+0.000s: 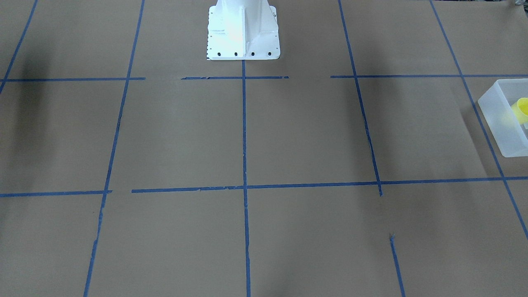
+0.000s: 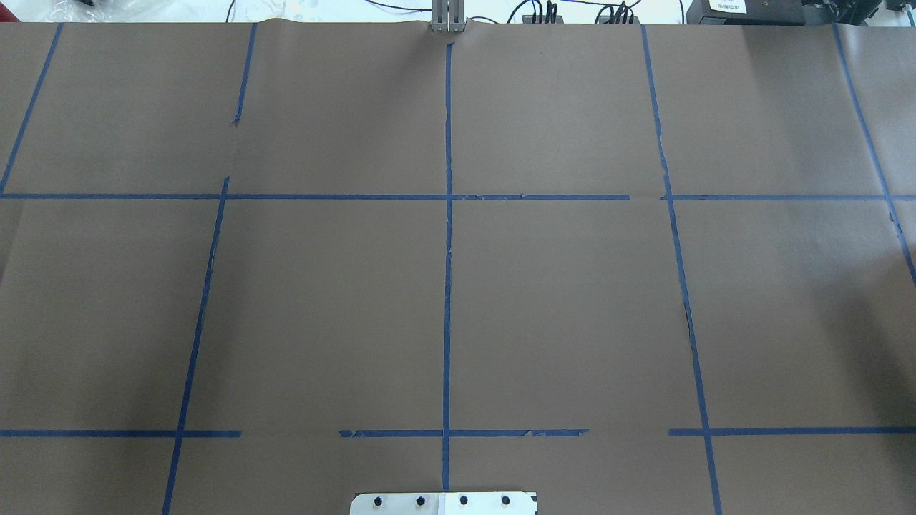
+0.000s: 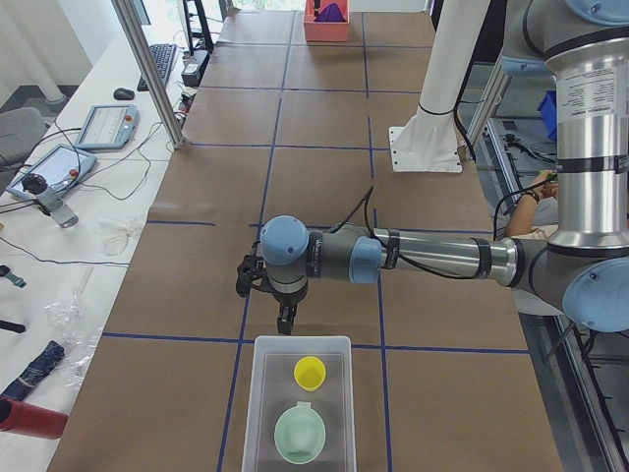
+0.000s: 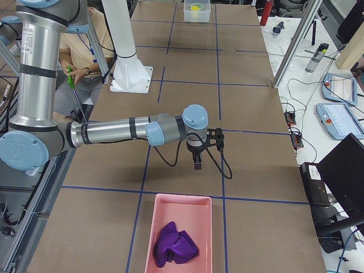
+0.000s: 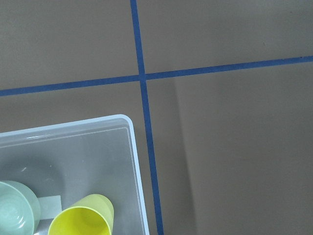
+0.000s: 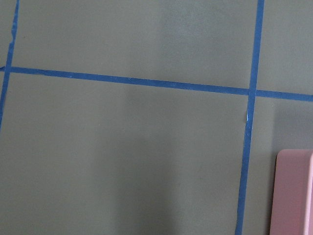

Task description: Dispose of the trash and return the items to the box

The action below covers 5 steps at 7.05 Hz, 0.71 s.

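Observation:
The box point(image 3: 257, 393) is a frosted-white bin at the near end of the table. It holds the yellow cup point(image 3: 310, 372) and the mint-green bowl point(image 3: 299, 433). The left wrist view looks down on the box's corner point(image 5: 133, 147), the cup point(image 5: 83, 221) and the bowl point(image 5: 14, 211). The front view shows the box point(image 1: 495, 113) and the cup point(image 1: 522, 108) at its right edge. My left gripper point(image 3: 286, 323) hangs just beyond the box's far rim. My right gripper point(image 4: 197, 164) hangs over the table short of a pink bin. I cannot tell whether either is open or shut.
The pink bin point(image 4: 162, 219) holds a crumpled purple thing point(image 4: 175, 244); its corner shows in the right wrist view point(image 6: 293, 191). The white robot base point(image 1: 243, 33) stands mid-table. A person point(image 4: 79, 42) sits behind the robot. Tablets and cables lie on the side bench.

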Available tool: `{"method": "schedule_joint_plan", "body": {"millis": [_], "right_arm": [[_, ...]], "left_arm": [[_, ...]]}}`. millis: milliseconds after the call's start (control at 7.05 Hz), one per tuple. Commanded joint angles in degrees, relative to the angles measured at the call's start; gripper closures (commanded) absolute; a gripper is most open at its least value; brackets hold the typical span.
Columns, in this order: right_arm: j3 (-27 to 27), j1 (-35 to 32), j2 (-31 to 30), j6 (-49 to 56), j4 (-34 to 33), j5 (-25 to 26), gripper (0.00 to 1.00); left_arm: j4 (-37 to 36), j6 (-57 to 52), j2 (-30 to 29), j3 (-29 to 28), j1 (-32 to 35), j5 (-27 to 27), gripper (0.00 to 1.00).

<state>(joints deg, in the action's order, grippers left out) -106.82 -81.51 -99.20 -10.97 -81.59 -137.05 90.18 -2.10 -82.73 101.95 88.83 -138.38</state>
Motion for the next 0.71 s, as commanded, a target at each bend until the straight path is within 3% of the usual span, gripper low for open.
{"method": "schedule_joint_plan", "body": {"millis": [0,568], "right_arm": [[-0.05,0.04,-0.29,1.3,-0.06,0.12,0.0],[0.21,0.04,0.15,1.39,-0.06,1.79,0.0]], "left_arm": [[-0.18,-0.19,-0.85,-0.09,0.11,0.04,0.0],[-0.18,-0.19,-0.85,0.35,0.2,-0.32,0.0]]}}
